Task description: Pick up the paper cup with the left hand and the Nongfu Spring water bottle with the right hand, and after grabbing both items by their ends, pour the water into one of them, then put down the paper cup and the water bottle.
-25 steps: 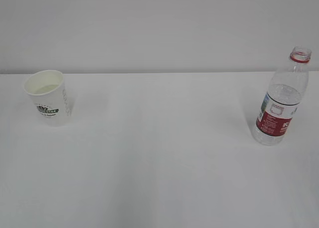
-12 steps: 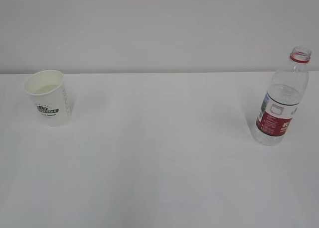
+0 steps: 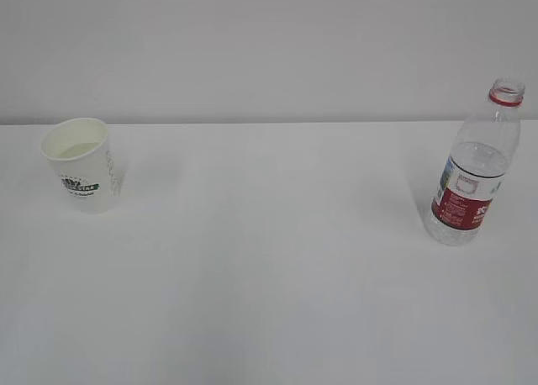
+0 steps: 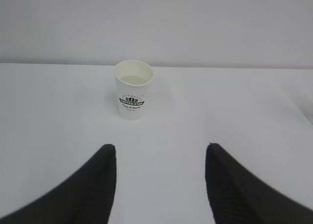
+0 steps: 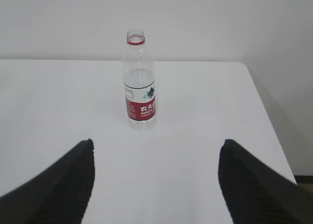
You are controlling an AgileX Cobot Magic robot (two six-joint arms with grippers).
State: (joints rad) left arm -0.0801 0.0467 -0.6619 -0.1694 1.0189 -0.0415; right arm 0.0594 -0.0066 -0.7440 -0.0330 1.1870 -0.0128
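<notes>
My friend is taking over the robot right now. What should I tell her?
Left claw: open, empty, drawn back from the paper cup.
Right claw: open wide, empty, drawn back from the water bottle.
The cup stands upright at the table's left, some liquid inside; the uncapped bottle stands upright at its right, partly full.
Done: judging by the cup, water looks poured and both things are down.
Left: probably nothing.

L pincer jaws spread, nothing between, R pincer jaws spread wider, also empty
</notes>
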